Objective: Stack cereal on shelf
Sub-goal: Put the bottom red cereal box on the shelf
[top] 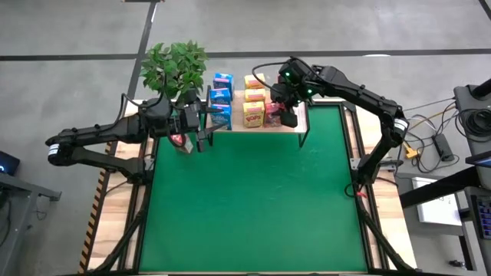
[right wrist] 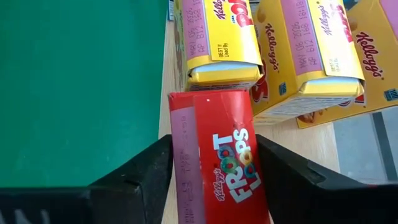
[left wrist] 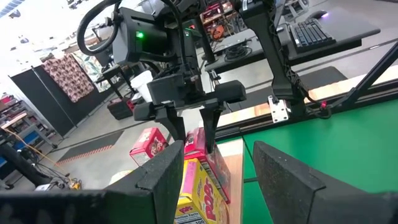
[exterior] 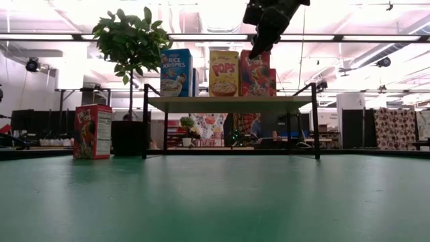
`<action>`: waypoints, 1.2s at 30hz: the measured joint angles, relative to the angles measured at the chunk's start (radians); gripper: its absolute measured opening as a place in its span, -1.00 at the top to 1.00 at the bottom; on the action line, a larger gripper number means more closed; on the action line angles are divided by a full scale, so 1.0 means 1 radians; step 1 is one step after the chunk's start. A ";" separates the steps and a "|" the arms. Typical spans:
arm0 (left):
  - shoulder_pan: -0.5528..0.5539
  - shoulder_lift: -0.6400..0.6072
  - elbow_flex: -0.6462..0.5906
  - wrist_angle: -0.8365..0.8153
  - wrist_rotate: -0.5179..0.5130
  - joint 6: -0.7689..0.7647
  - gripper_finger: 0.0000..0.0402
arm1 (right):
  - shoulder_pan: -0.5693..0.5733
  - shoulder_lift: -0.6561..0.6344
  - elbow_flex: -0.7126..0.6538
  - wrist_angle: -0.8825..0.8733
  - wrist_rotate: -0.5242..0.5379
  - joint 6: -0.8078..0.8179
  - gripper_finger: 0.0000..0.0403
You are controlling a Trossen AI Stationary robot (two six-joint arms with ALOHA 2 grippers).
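right gripper (right wrist: 214, 171) pinching red Froot Loops box (right wrist: 217, 149) on shelf (top: 299, 119); left gripper (top: 205, 123) jaws spread, empty, beside blue boxes (top: 221, 100)

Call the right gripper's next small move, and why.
Probably finish closing on the red box, then lift. The right gripper straddles that box on the shelf beside the yellow boxes, fingers at its sides. The left gripper waits open nearby.
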 joint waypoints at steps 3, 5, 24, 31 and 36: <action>0.000 0.000 0.000 0.000 0.000 0.000 0.12 | 0.000 0.000 0.000 0.000 0.000 0.006 0.05; 0.000 0.000 0.000 0.000 0.000 0.000 0.12 | 0.000 0.000 0.000 0.000 0.000 0.006 0.07; 0.000 0.000 -0.001 -0.023 0.000 -0.002 0.12 | -0.125 -0.008 0.065 -0.088 0.032 -0.048 0.11; 0.000 0.000 -0.001 -0.026 0.000 -0.002 0.12 | -0.162 -0.008 0.056 -0.101 0.000 -0.079 0.11; 0.000 0.000 -0.001 -0.026 0.000 -0.002 0.12 | -0.162 -0.008 0.056 -0.101 0.000 -0.091 0.11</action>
